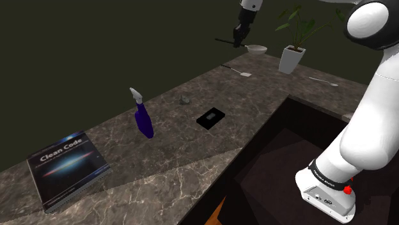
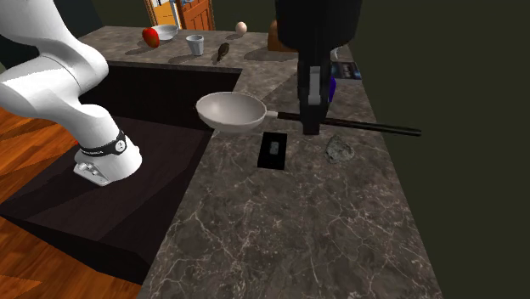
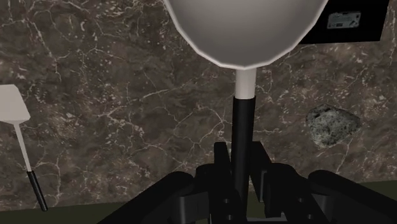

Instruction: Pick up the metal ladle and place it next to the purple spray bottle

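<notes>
The ladle has a pale grey round bowl (image 3: pixel 245 28) and a black handle (image 3: pixel 243 137). My gripper (image 3: pixel 242 167) is shut on that handle and holds the ladle (image 2: pixel 231 111) level in the air above the dark marble counter (image 2: pixel 280 212). In the shoulder view the gripper (image 1: pixel 240 38) and ladle bowl (image 1: pixel 256 48) hang over the counter's far end. The purple spray bottle (image 1: pixel 142 116) with a white trigger head stands well toward the shoulder view's left; in the second exterior view a sliver of the bottle (image 2: pixel 332 87) shows behind the gripper (image 2: pixel 311 119).
On the counter lie a black flat device (image 1: pixel 211 118), a grey stone (image 3: pixel 331 125), a white spatula (image 3: pixel 18 127), a book (image 1: pixel 67 168) and a potted plant (image 1: pixel 292 56). A lower dark brown stand (image 1: pixel 288 160) adjoins the counter. More small items sit at the second exterior view's top.
</notes>
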